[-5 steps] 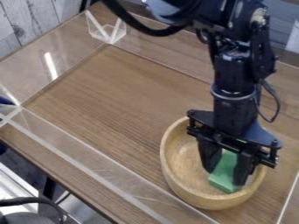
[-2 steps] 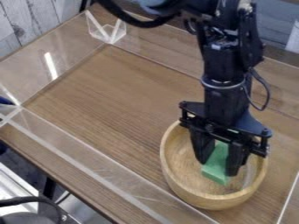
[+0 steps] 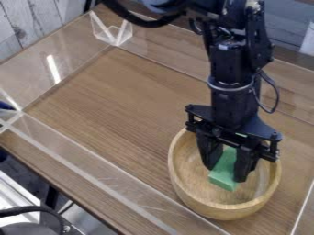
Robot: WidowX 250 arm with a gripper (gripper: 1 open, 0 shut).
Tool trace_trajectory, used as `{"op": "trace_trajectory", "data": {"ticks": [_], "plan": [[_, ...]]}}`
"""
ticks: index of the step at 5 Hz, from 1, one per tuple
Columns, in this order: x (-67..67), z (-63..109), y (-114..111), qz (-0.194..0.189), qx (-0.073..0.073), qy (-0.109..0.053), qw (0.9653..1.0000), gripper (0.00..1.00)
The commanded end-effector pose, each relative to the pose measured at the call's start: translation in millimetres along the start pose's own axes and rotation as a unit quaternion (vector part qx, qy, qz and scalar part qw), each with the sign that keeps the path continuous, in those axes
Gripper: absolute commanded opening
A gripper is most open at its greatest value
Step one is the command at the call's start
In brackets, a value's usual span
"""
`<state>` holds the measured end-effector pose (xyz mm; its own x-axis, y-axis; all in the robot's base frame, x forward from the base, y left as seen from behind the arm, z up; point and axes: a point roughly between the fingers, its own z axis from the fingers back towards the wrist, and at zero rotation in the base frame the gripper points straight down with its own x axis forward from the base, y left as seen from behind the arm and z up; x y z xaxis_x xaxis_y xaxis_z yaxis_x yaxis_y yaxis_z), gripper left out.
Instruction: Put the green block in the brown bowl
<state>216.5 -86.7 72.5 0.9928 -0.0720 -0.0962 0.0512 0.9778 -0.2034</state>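
The brown bowl, wide and of light wood, sits at the front right of the wooden table. My gripper points down into it, black fingers on either side of the green block. The gripper is shut on the block, which stands nearly upright. The block's lower end is down inside the bowl, close to the floor; I cannot tell whether it touches. Its upper part is hidden by the gripper.
Clear acrylic walls run along the table's front and left edges. A small clear bracket stands at the back left. The bare wooden tabletop stretches left of the bowl. The bowl lies close to the front right wall.
The gripper with the green block has edged slightly left and up inside the bowl. Over the last half second it has kept edging that way.
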Motion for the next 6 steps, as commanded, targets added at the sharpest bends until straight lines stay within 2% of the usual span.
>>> {"op": "trace_trajectory", "data": {"ticks": [1,4,5,6], "plan": [[6.6,12.0,-1.1,0.0,-0.004,-0.027,0.9996,0.0],[10.9,3.3,3.0,0.007,0.0,-0.017,0.9998,0.0],[10.9,4.7,3.1,0.01,0.001,-0.014,0.9998,1.0],[10.1,13.6,3.8,0.012,-0.001,-0.02,0.9997,1.0]]}}
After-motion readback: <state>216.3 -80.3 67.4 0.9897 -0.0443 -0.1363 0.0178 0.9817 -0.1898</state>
